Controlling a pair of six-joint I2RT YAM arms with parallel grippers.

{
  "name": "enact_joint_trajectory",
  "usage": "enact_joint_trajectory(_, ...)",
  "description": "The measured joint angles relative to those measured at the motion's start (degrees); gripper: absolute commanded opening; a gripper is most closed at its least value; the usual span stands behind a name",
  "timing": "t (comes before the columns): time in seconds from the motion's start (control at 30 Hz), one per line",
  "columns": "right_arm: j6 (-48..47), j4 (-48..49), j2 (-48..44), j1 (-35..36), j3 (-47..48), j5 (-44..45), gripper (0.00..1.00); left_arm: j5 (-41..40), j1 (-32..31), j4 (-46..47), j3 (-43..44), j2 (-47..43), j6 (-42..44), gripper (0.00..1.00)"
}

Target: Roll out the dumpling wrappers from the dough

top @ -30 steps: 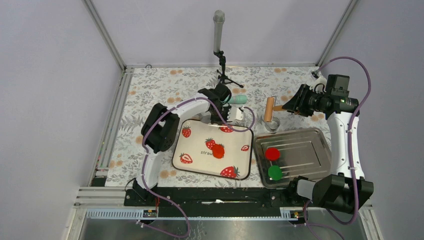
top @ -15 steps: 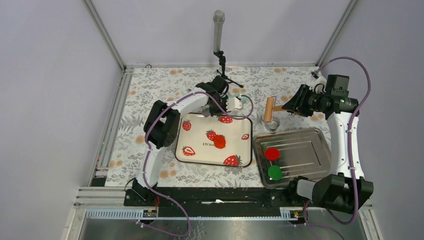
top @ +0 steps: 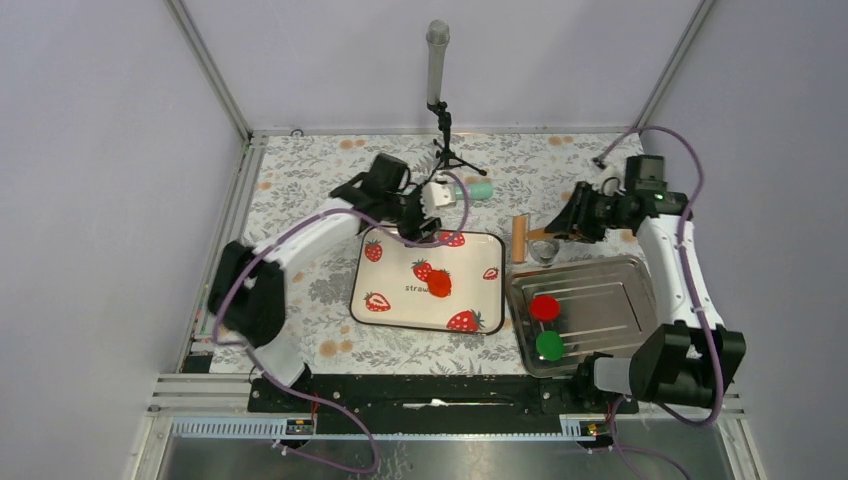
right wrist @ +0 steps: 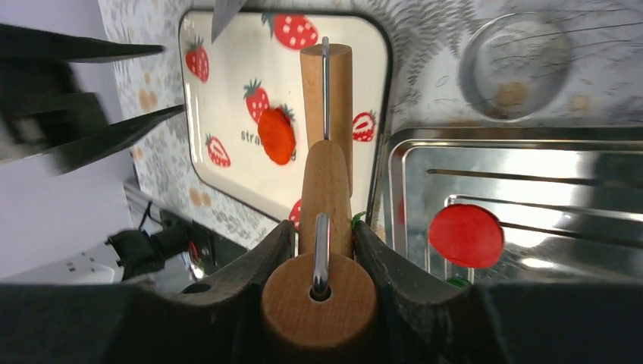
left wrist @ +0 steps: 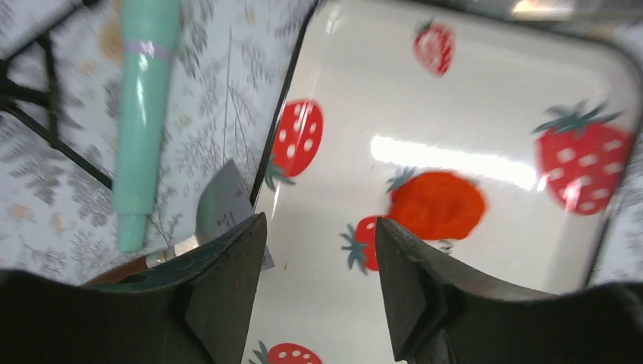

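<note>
– Floral cloth (top: 300, 180), strawberry tray (top: 465, 255): where's the dough (top: 439, 283)?
– Centre of that tray. Left gripper (left wrist: 318, 231) spread, empty, over its far edge; right gripper (right wrist: 322, 231) pinches the rolling pin (right wrist: 326, 98) beside its right edge. Lower the pin level; press lightly, evenly.

The dough (top: 439, 284) lies central on the tray (top: 352, 300). The left claw (top: 422, 222) hangs over the tray's far edge; the right claw (top: 545, 230) holds a roller (top: 519, 238) just off its far right corner.
</note>
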Motion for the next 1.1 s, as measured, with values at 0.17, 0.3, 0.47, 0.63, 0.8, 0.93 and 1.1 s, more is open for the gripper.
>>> enact_joint_trajectory(0.17, 0.31, 2.08, 5.6, 8.92, -0.07, -0.68, 0.0, 6.78, -0.96, 12.39, -11.1, -16.2, -11.02, 0.61)
enact_joint_trajectory(0.3, 1.38, 3.21, 10.86, 14.4, 0.92, -1.38, 0.0, 5.77, -2.47, 17.88, -14.51, -18.97, -19.82, 0.6)
enact_joint_trajectory(0.47, 3.74, 5.62, 18.01, 19.5, 4.07, -2.71, 0.0, -10.38, 0.57, 14.62, -14.86, -18.93, -35.32, 0.62)
enact_joint_trajectory(0.63, 8.59, 12.33, 19.45, 22.29, 2.91, -4.09, 0.0, -24.5, 7.54, 9.53, -17.94, -18.82, -49.53, 0.68)
enact_joint_trajectory(0.8, 14.27, 18.88, 19.34, 24.61, -0.94, -4.35, 0.0, -30.27, 8.72, 4.44, -23.63, -18.49, -56.43, 0.68)
enact_joint_trajectory(0.93, 16.13, 20.9, 19.85, 26.36, -2.16, -4.39, 0.0, -31.34, 11.02, 2.25, -24.72, -17.55, -62.14, 0.64)
enact_joint_trajectory(1.1, 17.0, 21.88, 20.72, 27.36, -3.39, -4.33, 0.0, -32.54, 17.4, 1.99, -27.08, -15.96, -66.64, 0.58)
